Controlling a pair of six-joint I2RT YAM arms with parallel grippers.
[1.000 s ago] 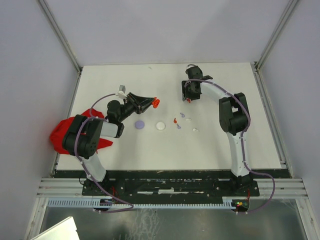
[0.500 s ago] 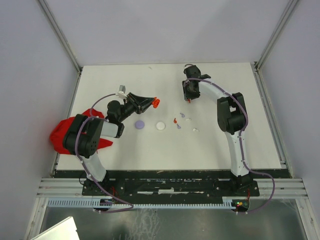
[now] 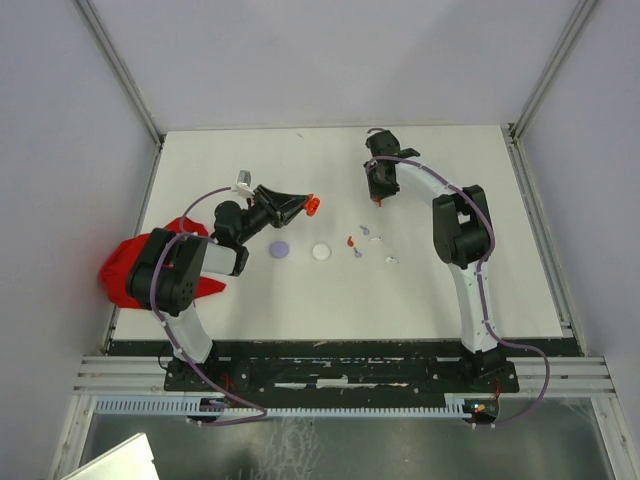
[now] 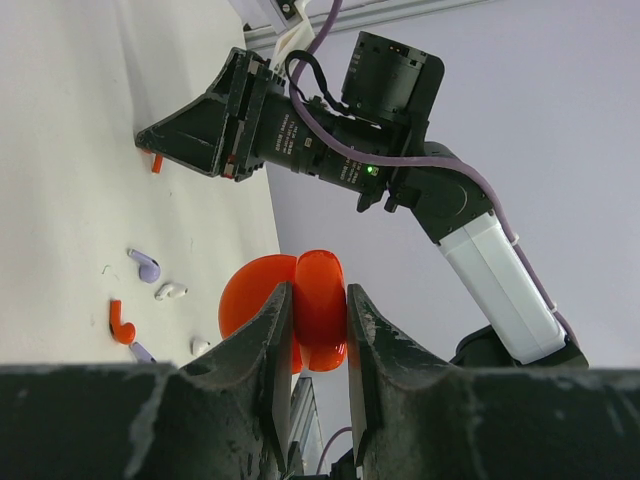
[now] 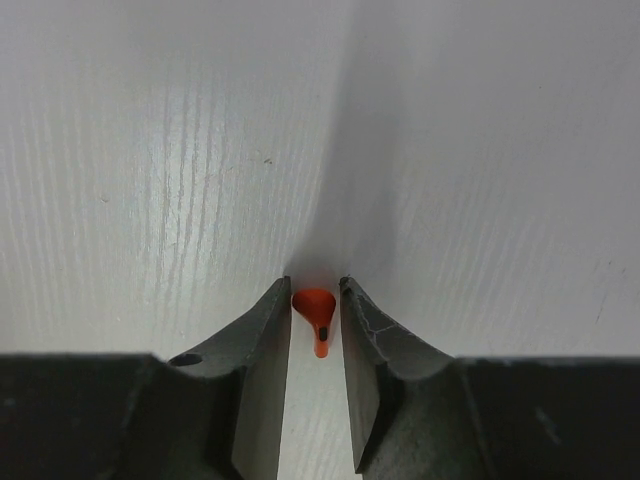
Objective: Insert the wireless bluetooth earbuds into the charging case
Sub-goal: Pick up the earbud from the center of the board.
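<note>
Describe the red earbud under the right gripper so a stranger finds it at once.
On the white table, find the right gripper at the far side. The red earbud lies between its jaws, apart from the other earbuds mid-table.

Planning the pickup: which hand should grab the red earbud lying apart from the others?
Right. The right hand straddles that red earbud on the table; the left hand is shut on the red case.
</note>
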